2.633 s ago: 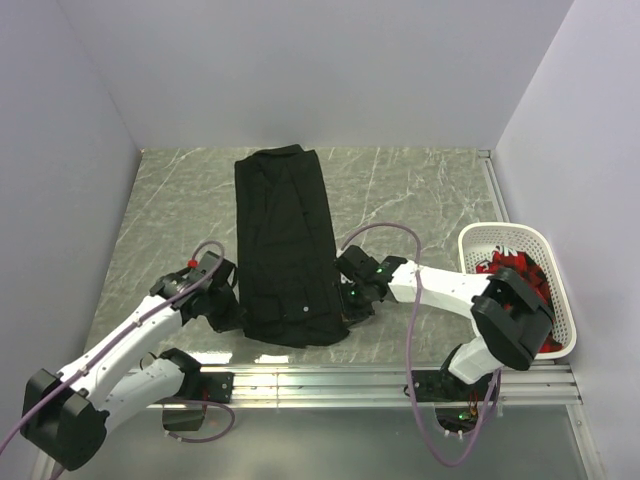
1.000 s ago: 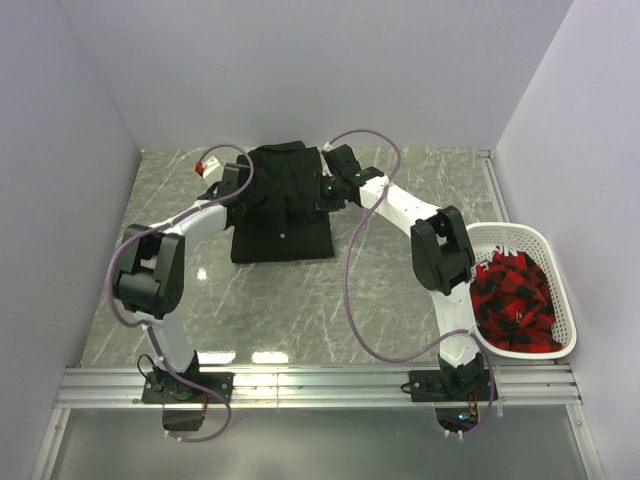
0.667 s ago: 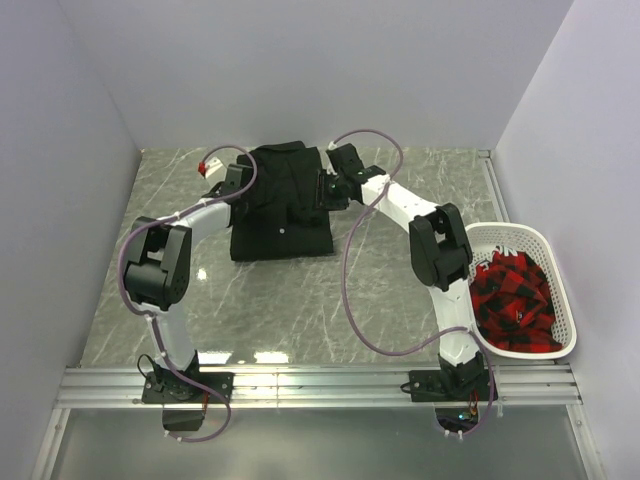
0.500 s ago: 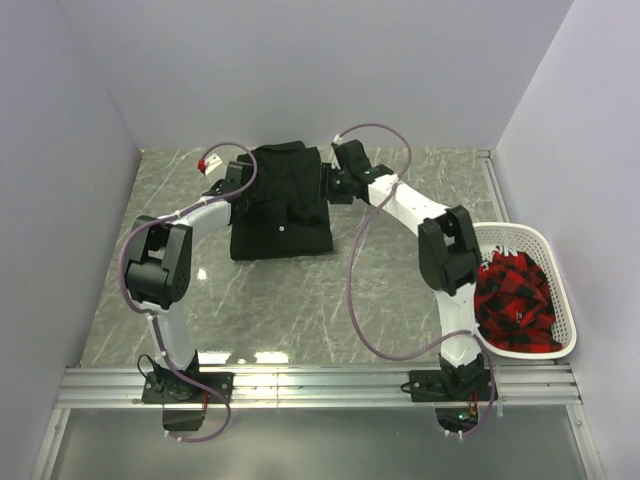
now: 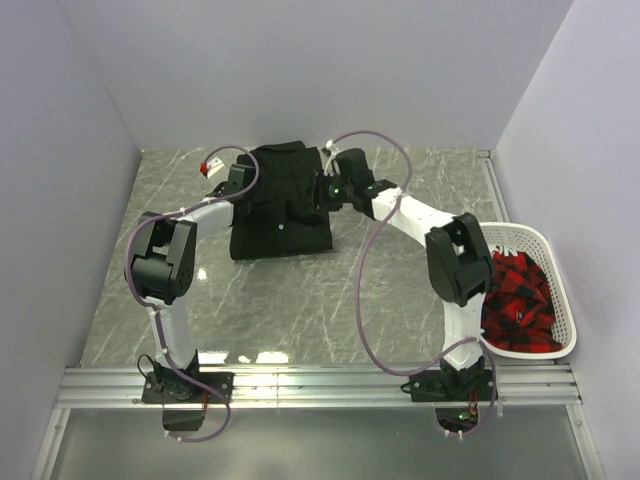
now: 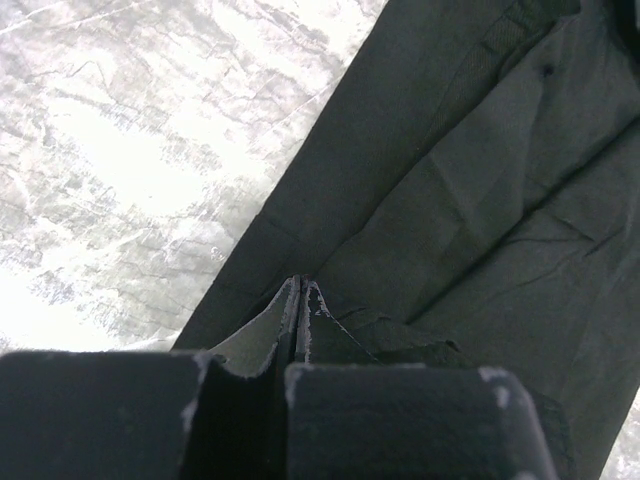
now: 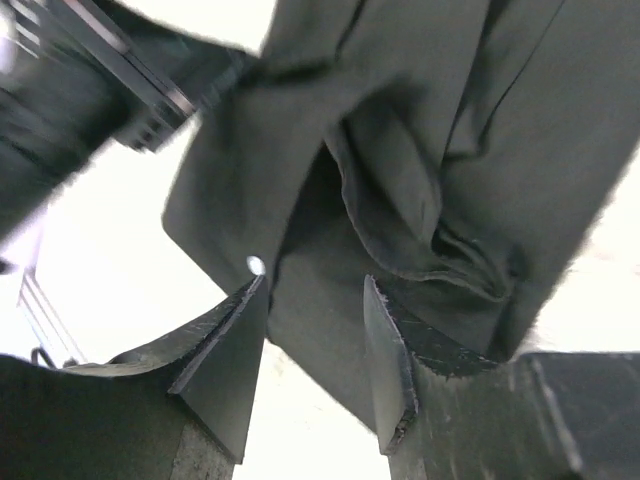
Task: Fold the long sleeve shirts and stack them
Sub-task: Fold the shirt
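Left wrist, left end effector (image 6: pixel 298 292) clamps black shirt (image 6: pixel 450 200) — right end effector (image 7: pixel 315 292) parted, empty

Plain black on the long sleeve shirt (image 5: pixel 283 205), with one small pale button (image 5: pixel 282 227). Grey-green marbling with white veins across the counter (image 5: pixel 300 300). At the counter's right edge, white for the latticed basket (image 5: pixel 505 229), red-and-black check for the cloth (image 5: pixel 520 300) inside.

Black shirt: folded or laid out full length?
Folded. The black shirt is a short, doubled-over block on the table; the left wrist view shows one cloth layer lying over another.
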Action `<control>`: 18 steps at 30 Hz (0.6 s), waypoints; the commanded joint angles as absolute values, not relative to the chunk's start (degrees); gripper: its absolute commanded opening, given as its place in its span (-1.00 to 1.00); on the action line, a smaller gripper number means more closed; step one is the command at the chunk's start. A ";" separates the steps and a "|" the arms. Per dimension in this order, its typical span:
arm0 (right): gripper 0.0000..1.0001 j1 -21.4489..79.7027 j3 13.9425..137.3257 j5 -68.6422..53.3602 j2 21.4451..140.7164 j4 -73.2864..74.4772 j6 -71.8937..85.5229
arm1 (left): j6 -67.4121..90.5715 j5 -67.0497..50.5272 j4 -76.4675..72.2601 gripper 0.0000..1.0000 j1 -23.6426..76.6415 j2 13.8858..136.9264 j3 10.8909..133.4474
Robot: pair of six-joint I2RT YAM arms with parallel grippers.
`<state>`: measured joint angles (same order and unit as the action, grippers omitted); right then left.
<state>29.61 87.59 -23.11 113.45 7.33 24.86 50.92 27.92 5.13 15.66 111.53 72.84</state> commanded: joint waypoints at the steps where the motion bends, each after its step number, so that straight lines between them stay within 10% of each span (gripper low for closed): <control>1: 0.00 30.24 87.10 -27.07 116.89 3.08 25.58 | 51.68 28.92 2.29 -0.96 15.38 111.18 74.09; 18: 0.00 30.15 106.77 -15.74 131.57 7.55 22.94 | 51.16 27.51 0.79 -0.92 15.38 111.45 72.78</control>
